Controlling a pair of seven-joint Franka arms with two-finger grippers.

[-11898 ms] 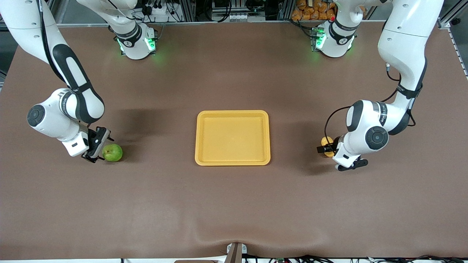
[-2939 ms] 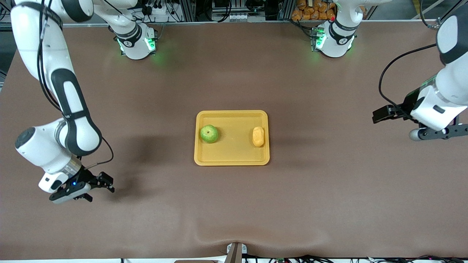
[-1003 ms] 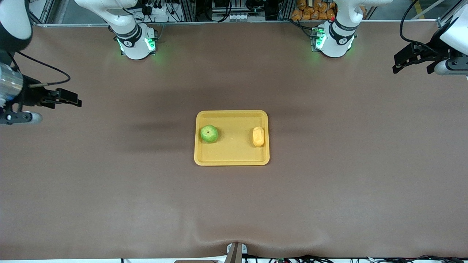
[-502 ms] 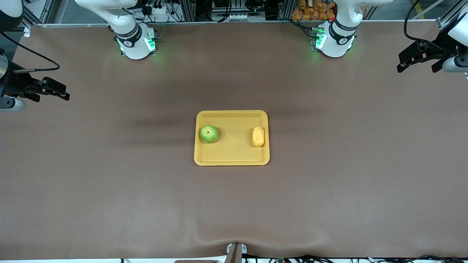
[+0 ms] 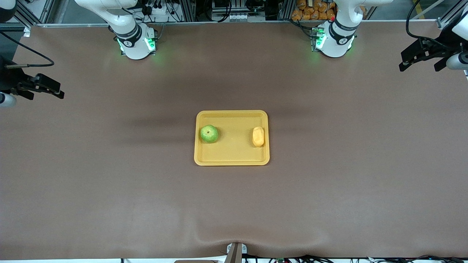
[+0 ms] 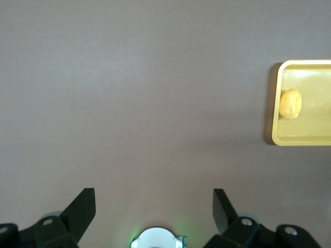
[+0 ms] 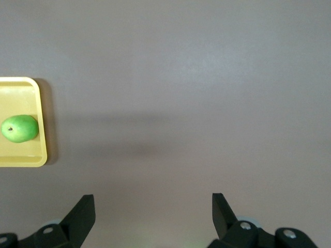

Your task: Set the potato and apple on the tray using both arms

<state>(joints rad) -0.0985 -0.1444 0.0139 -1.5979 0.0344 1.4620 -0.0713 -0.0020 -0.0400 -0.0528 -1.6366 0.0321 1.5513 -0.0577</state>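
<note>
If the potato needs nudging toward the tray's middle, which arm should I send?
Probably left: the potato lies near the tray's rim toward the left arm's end. Both the left gripper and the right gripper are open and empty.

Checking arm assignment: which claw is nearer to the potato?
Left. The left claw is up over the left arm's end of the table, on the potato's side of the tray; the right claw is over the right arm's end.

Both wrist views cut the tray (image 6: 275, 135) off at the picture's edge, the left one missing the apple and the right one the potato, and the front view cuts off most of each arm above its gripper.
</note>
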